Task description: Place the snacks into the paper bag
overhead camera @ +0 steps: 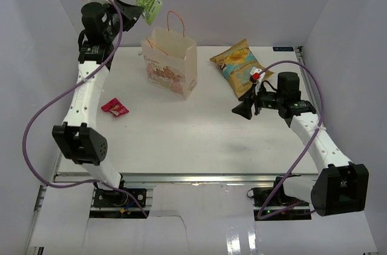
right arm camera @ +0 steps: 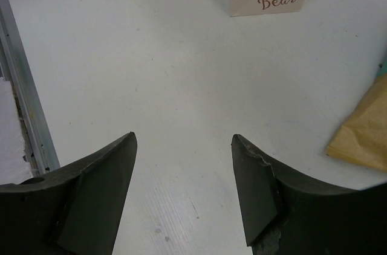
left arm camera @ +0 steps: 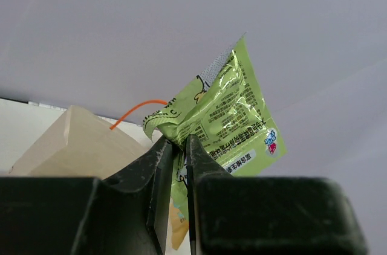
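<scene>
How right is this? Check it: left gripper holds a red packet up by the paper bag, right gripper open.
Not red: the left gripper holds a green packet up by the paper bag, as the left wrist view shows. The right gripper is open.

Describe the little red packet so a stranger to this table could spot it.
Find the cream paper bag standing at the back of the white table, then look nearer and left, beside the left arm. The red packet lies flat there alone, far smaller than the crisp bag across the table.
</scene>
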